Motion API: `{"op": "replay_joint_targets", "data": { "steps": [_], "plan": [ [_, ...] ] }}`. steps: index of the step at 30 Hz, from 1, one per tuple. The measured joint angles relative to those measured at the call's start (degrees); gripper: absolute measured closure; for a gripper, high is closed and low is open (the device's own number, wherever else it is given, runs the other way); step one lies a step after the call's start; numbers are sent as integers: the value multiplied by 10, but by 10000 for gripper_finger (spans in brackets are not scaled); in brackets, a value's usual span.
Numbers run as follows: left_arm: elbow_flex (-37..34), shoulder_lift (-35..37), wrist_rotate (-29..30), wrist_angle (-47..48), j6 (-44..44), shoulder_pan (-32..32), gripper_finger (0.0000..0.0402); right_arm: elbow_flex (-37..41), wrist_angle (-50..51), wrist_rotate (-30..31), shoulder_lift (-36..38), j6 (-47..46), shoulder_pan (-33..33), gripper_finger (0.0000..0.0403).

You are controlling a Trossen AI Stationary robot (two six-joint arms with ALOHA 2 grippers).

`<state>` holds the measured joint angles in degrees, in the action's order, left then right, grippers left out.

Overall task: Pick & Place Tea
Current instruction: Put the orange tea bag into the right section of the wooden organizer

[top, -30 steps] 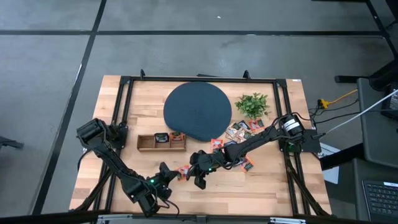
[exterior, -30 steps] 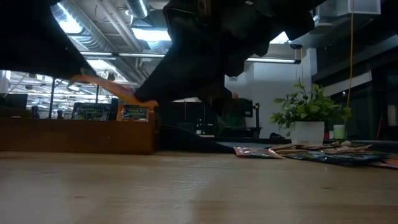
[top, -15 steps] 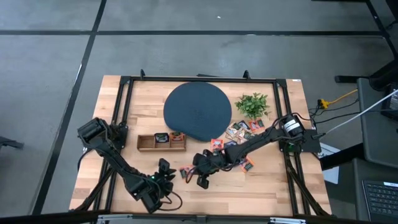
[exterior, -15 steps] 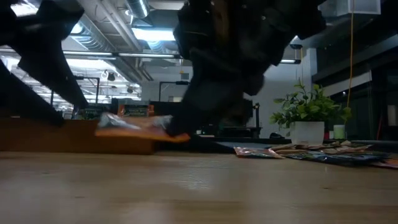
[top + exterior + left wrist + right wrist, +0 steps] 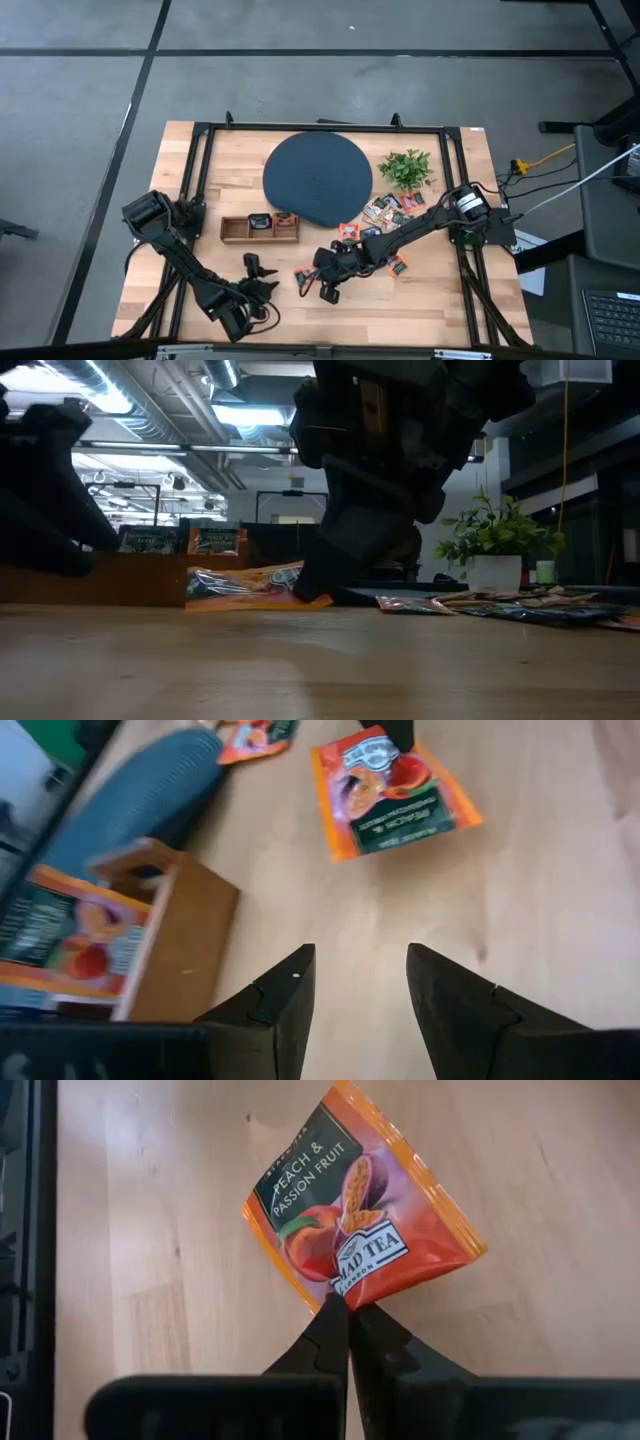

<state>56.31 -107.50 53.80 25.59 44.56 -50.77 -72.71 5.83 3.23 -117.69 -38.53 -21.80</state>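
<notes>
I see the right end effector low over the middle of the desk, toward its front edge. Its two fingers are pressed together and they pinch one corner of an orange sachet with the print "Peach & Passion Fruit". In the low view the sachet is held just above the wood.

The left end effector is released, the fingers stand apart with nothing between them. It is near the front edge, left of the sachet, and apart from it.

Behind it stands a wooden tray with two sachets upright in its compartments. The other sachets lie in a loose pile toward the right side, between the dark round disc and the right arm. A small green plant stands near the back right corner.
</notes>
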Motion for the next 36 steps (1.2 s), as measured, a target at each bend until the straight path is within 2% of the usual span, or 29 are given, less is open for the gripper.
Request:
{"op": "replay_joint_targets", "data": {
  "steps": [4,10,16,21,28,36],
  "plan": [
    [0,21,-40,-22,-7,19,249,0,1,2,0,-7,-7,399],
    [0,86,-54,-70,-76,34,254,0,11,24,3,-15,-22,399],
    [-48,151,-166,-199,-68,77,262,0,20,63,8,-17,-34,399],
    [-90,189,-216,-269,-40,111,262,0,27,121,15,-18,-47,399],
    [-141,259,-272,-276,-41,162,263,0,61,219,31,-31,-59,399],
    [-203,321,-330,-314,-33,223,265,0,56,287,33,-24,-59,399]
  ]
}}
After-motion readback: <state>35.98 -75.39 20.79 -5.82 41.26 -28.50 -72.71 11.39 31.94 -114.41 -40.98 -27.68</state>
